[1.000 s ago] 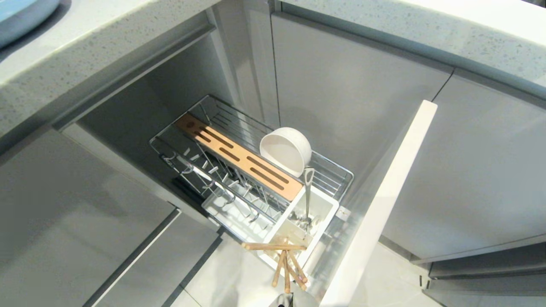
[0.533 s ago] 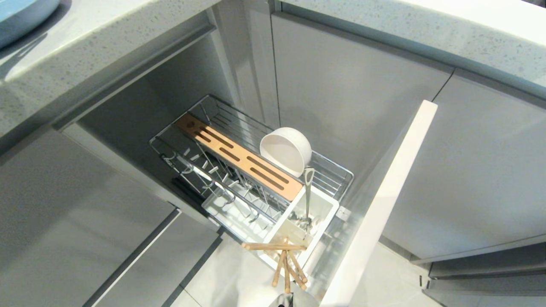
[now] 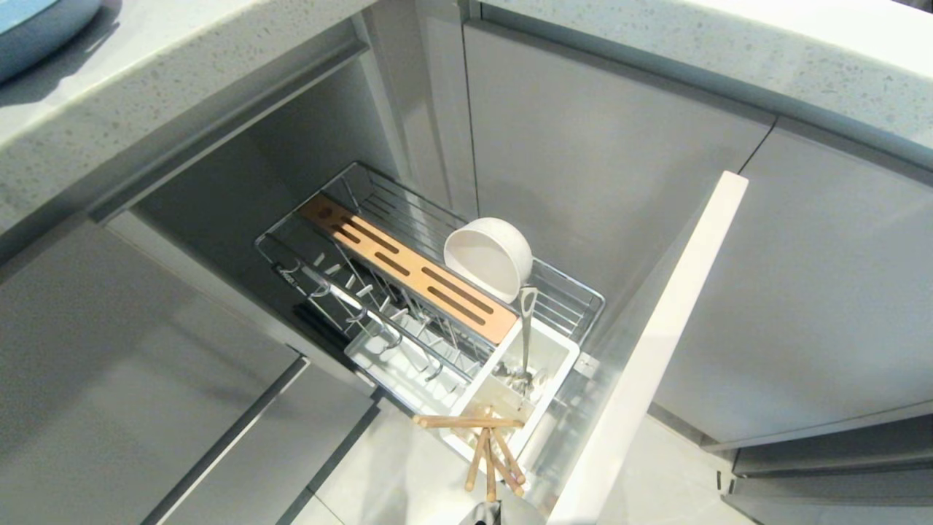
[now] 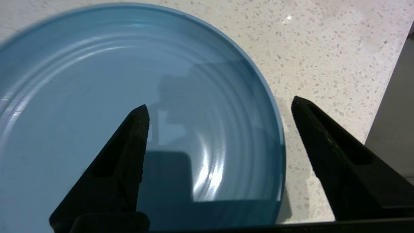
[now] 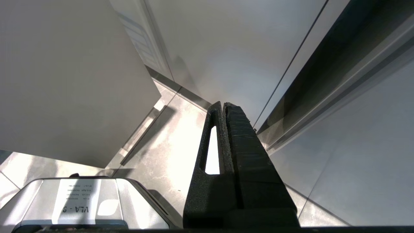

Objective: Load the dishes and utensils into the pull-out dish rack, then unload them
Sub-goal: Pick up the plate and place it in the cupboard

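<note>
Light-blue plate point(image 4: 129, 97) on speckled counter point(image 4: 323, 48), rim between spread left pincer point(image 4: 220, 106) tips.

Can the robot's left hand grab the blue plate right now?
Probably yes. The left hand is open right over the blue plate on the counter, one finger either side of its rim, nothing between.

mirrored "vla - 9" on robot base point(image 5: 76, 207)

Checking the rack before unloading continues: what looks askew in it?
The chopsticks are splayed over the caddy's near corner, one lying crosswise on its rim, the others poking out. The bowl stands on edge.
</note>
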`<state>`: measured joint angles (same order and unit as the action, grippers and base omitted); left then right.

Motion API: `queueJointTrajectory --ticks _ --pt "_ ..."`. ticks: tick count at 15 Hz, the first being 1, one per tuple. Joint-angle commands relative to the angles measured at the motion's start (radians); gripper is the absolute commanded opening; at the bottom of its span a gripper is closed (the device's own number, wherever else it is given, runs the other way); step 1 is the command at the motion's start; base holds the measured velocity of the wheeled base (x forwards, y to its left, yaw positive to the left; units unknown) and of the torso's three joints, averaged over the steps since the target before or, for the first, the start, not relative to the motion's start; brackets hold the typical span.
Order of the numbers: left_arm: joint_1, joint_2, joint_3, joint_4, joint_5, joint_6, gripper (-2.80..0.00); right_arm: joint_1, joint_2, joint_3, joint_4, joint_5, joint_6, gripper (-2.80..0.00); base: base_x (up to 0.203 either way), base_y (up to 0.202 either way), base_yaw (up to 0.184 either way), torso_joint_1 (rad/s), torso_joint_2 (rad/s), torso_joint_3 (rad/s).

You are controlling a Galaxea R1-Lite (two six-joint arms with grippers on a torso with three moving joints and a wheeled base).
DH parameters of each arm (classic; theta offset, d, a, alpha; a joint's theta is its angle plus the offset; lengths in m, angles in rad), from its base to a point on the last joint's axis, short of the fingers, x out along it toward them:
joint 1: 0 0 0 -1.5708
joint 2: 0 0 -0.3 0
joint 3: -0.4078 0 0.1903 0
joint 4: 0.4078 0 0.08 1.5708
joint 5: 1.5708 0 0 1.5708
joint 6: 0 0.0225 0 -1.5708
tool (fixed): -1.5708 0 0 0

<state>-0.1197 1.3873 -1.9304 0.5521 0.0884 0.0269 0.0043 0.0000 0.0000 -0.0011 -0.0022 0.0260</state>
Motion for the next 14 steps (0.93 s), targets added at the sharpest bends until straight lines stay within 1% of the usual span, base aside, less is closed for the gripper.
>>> queueJointTrajectory --ticks 1,4,8,11,14 --pt "-0.012 0.019 -0.001 0.003 0.002 -0.013 0.00 0.000 0.000 0.001 0.000 0.001 0.000 -2.80 0.000 0.000 0.000 0.000 0.00 0.000" --pt "-0.018 0.024 0.001 0.000 0.002 -0.048 0.00 0.000 0.000 0.001 0.000 0.000 0.000 -2.80 0.000 0.000 0.000 0.000 0.00 0.000" --pt "-0.018 0.030 0.002 0.002 0.004 -0.055 0.00 0.000 0.000 0.002 0.000 0.000 0.000 -2.80 0.000 0.000 0.000 0.000 0.00 0.000" --pt "-0.018 0.036 0.002 0.002 0.004 -0.071 0.00 0.000 0.000 0.002 0.000 0.001 0.000 -2.80 0.000 0.000 0.000 0.000 0.00 0.000" --pt "-0.018 0.039 0.005 0.005 0.004 -0.070 0.00 0.000 0.000 0.002 0.000 0.000 0.000 -2.80 0.000 0.000 0.000 0.000 0.00 0.000"
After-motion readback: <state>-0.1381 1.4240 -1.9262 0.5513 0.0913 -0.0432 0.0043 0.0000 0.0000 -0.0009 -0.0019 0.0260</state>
